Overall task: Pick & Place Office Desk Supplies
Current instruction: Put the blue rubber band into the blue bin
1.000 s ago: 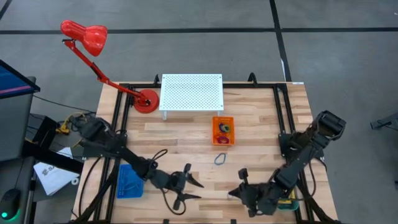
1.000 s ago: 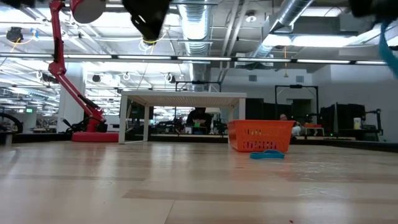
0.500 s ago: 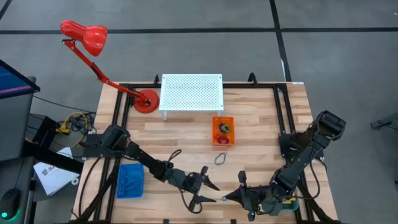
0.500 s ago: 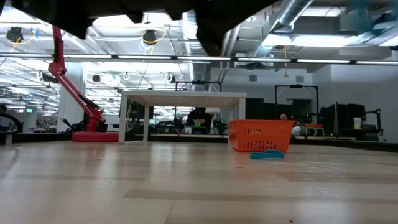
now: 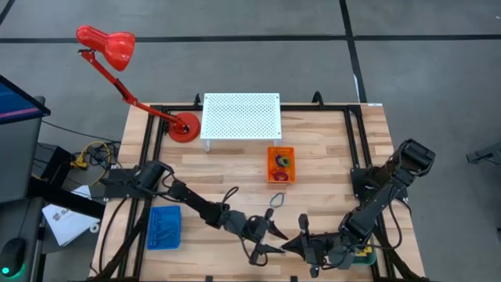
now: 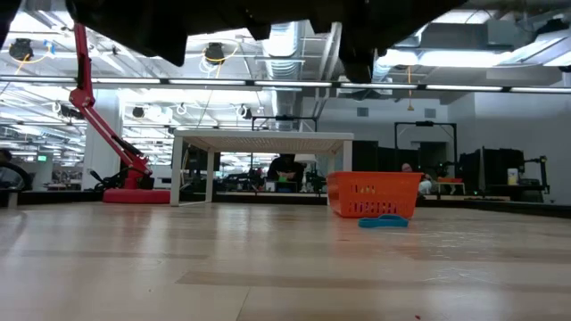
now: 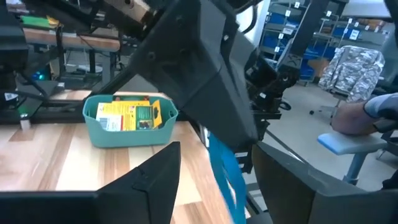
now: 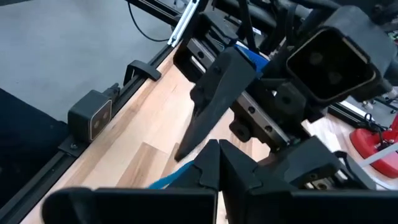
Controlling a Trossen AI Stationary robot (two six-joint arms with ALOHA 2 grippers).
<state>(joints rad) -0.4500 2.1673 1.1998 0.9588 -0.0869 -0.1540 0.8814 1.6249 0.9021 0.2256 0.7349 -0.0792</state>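
My right gripper [image 5: 291,246] pinches a blue band [image 8: 166,181]. My left gripper [image 5: 275,240], fingers spread, sits just beside it at the table's near edge. I judge a clean handover needs both tips aligned before release.

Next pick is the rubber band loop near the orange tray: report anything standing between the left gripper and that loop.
Nothing visible does. Only bare table separates the left gripper from the rubber band loop; the right gripper sits beside it, off that line.

Colours on the pale wood worktop [image 5: 329,149]

Red desk lamp [image 5: 117,55], white dotted perforated shelf [image 5: 241,116], orange tray [image 5: 282,165], blue tray [image 5: 163,227], teal tray [image 7: 130,118] holding yellow boxes [image 7: 127,116].
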